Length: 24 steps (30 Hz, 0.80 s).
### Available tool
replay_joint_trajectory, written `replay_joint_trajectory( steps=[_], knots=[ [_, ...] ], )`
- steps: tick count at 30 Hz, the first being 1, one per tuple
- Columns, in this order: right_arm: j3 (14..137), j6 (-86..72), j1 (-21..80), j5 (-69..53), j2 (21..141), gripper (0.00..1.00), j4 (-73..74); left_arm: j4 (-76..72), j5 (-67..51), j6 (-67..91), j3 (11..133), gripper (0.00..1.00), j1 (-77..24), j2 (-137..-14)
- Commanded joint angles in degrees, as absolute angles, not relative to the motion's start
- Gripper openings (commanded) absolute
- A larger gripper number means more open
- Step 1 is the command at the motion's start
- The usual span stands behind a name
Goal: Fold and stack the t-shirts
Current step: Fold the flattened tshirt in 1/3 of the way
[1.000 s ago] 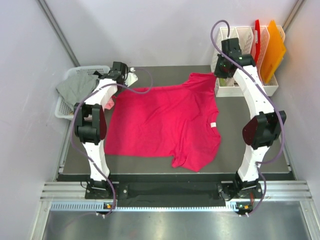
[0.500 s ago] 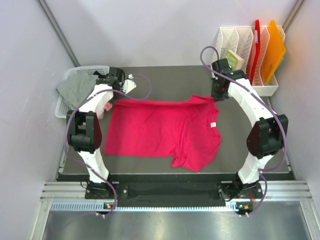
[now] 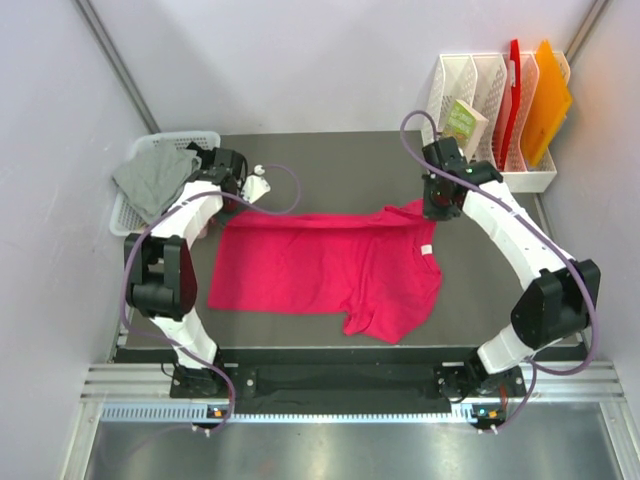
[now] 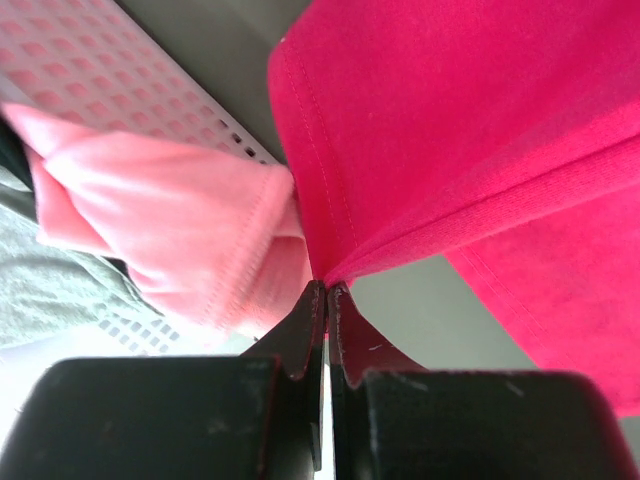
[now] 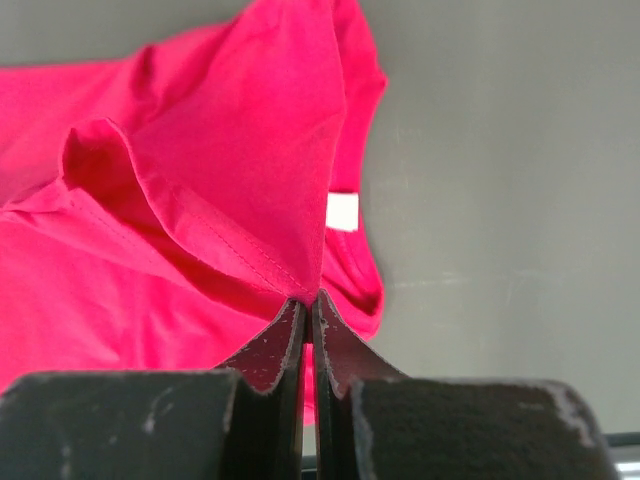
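A crimson-red t-shirt [image 3: 330, 265] lies spread across the dark table [image 3: 340, 165], its far edge lifted and drawn forward over the rest. My left gripper [image 3: 233, 203] is shut on the shirt's far left corner; in the left wrist view the pinched cloth [image 4: 450, 120] fans out from the closed gripper [image 4: 327, 285]. My right gripper [image 3: 433, 207] is shut on the far right corner by the sleeve, and the hemmed fabric [image 5: 200, 200] rises from it [image 5: 308, 297]. A white label [image 5: 342, 211] shows at the collar. A grey t-shirt [image 3: 155, 175] and a light pink one [image 4: 200, 240] hang from the basket.
A white mesh basket [image 3: 128, 215] stands at the table's left edge, close beside my left arm. A white file rack [image 3: 490, 80] at the back right holds a red folder [image 3: 514, 80], an orange folder [image 3: 548, 100] and a small book [image 3: 464, 120]. Grey walls close in both sides.
Both grippers have pulled the red shirt's far edge toward the near side, so the shirt now covers less depth. The right arm has swung away from the file rack.
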State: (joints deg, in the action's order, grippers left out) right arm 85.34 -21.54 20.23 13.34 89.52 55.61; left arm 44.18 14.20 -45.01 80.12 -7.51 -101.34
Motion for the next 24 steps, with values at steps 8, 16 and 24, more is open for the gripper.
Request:
replay_joint_trajectory(
  steps=[8, 16, 24],
  knots=[
    [74.6, -25.5, 22.3, 13.0, 82.7, 0.00, 56.0, 48.1, 11.7, -41.5, 77.5, 0.00, -8.3, -96.1],
    [69.2, -26.6, 23.9, 7.1, 81.9, 0.15, 57.8, 48.9, 10.5, -38.1, 70.8, 0.28, -8.3, -93.6],
    [68.6, -26.7, 25.3, 2.4, 82.0, 0.26, 62.2, 50.8, 8.8, -35.3, 68.0, 0.68, -8.3, -91.8]
  ],
)
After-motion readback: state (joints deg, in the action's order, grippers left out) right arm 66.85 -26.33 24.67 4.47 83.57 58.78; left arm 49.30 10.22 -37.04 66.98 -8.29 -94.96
